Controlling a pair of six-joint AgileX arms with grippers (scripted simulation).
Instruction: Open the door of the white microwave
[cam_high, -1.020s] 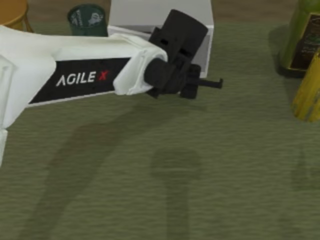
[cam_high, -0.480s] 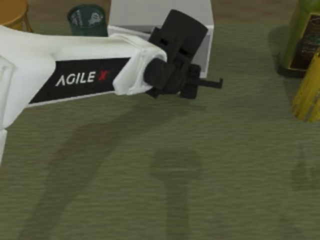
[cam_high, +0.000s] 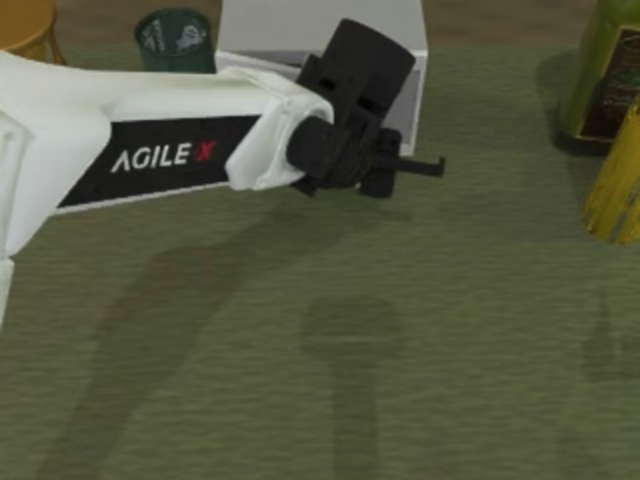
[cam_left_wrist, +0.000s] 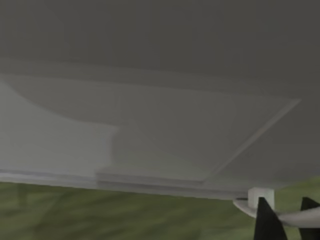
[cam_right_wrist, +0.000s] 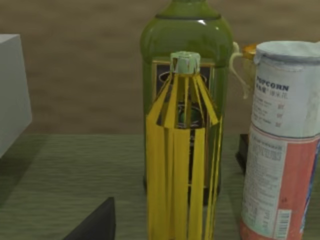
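A green cloth covers the table (cam_high: 400, 350). My left gripper (cam_high: 425, 165) sits at the microwave (cam_high: 320, 30); whether its jaws grip the door handle (cam_left_wrist: 260, 196), I cannot tell

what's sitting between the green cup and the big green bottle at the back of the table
In the top view, the white microwave sits between the green cup and the green bottle, with the left gripper at its front.

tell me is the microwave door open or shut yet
Cannot tell: the left gripper and arm cover the white microwave front, and the door edge is hidden.
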